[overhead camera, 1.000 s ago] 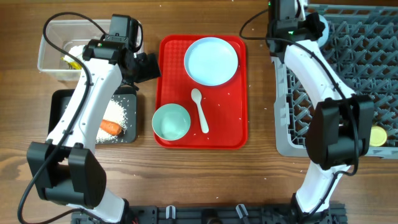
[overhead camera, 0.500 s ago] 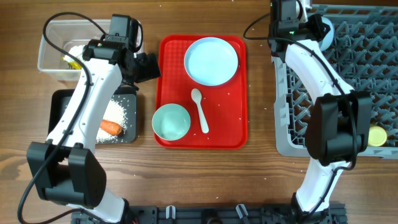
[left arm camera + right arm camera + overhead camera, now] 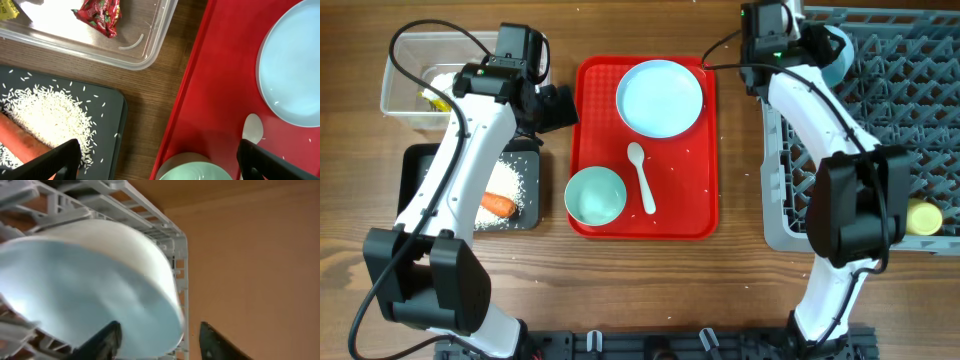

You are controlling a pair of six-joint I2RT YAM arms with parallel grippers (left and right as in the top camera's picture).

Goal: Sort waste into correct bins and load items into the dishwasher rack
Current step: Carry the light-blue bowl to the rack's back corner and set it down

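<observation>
At the far left corner of the grey dishwasher rack (image 3: 900, 130), my right gripper (image 3: 820, 45) is open. A pale blue bowl (image 3: 90, 280) stands on edge among the rack's pegs (image 3: 150, 210). Its rim lies between my fingertips (image 3: 102, 340), with a gap on the outer side. My left gripper (image 3: 555, 107) hangs open over the seam between the black tray (image 3: 107, 130) and the red tray (image 3: 210, 100), holding nothing. The red tray carries a pale blue plate (image 3: 660, 97), a second bowl (image 3: 595, 195) and a white spoon (image 3: 641, 176). Rice (image 3: 525, 180) and a carrot (image 3: 497, 205) lie in the black tray.
The clear tub (image 3: 400, 70) at the far left holds a red snack wrapper (image 3: 98, 12) and other scraps. A yellow cup (image 3: 925, 217) sits at the rack's right edge. Bare wood separates the red tray from the rack.
My right gripper has opened and let go of the pale blue bowl, which now rests in the rack; the wrist shifted slightly left. The left arm has not moved.
</observation>
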